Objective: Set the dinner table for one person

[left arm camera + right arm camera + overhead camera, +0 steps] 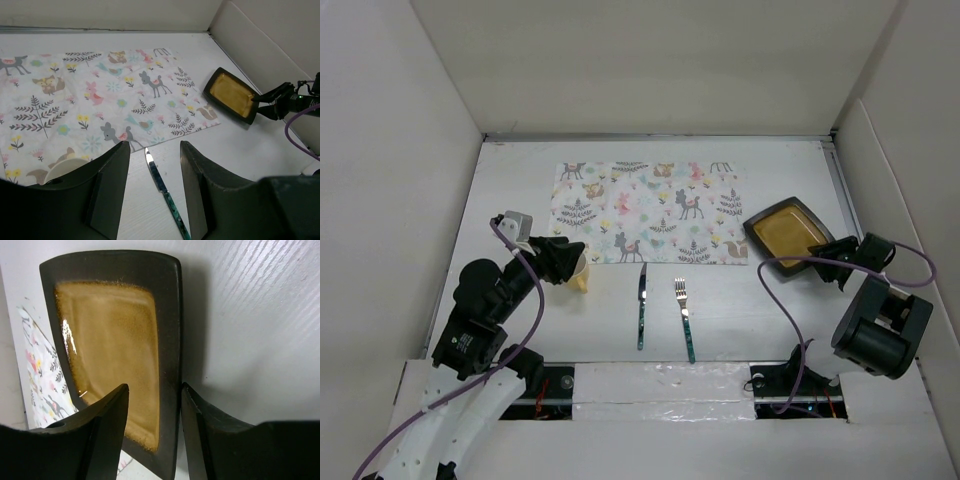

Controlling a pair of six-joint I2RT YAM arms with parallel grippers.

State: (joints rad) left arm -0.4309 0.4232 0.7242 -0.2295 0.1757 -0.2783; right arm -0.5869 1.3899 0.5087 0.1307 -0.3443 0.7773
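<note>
Right wrist view: right gripper [154,390] jaws, parted, are straddling the plate [110,340] rim at the table [260,315] right edge; left gripper [155,147] jaws are partly open.

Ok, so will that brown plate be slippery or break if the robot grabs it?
Probably slippery: the plate has a shiny glaze with light glinting off it. It looks like stiff ceramic, so it likely won't bend but could chip if dropped. Lying flat, its low rim may give the right gripper little to pinch.
</note>
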